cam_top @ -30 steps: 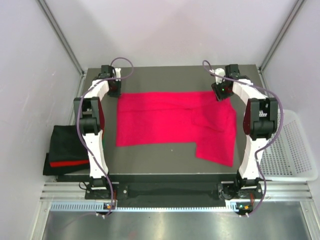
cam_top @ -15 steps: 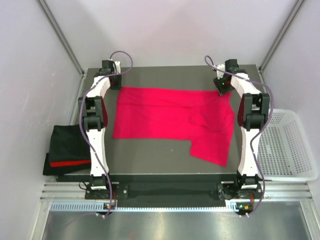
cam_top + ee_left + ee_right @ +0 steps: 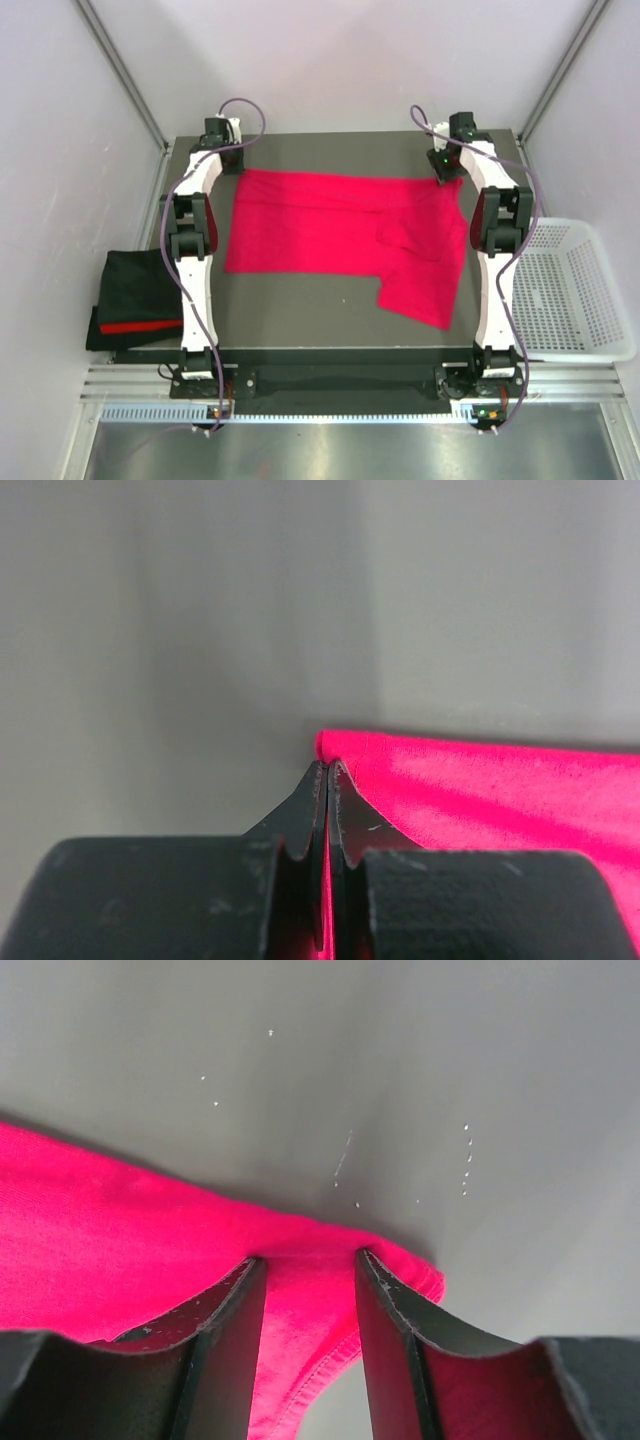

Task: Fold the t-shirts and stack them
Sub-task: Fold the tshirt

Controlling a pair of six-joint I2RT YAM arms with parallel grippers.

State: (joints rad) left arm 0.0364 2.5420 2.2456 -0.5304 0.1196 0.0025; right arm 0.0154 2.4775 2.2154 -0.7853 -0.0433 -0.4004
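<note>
The left arm (image 3: 190, 262) and right arm (image 3: 497, 262) rose from bases at the bottom of the top view, elbows raised at mid-frame and wrists bent down at the upper left and upper right. The left hand (image 3: 231, 170) had its fingers (image 3: 300, 825) pressed together on a sliver of the magenta t-shirt (image 3: 320, 225). The right hand (image 3: 447, 180) had its fingers (image 3: 235, 1310) partly apart, at the edge of the shirt.

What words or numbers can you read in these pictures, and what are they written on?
None: no word, number or logo can be read in any view.
The magenta t-shirt is plain, no print showing.
The folded black and red pile, the white basket and the arms carry no label that can be made out at this size.
</note>
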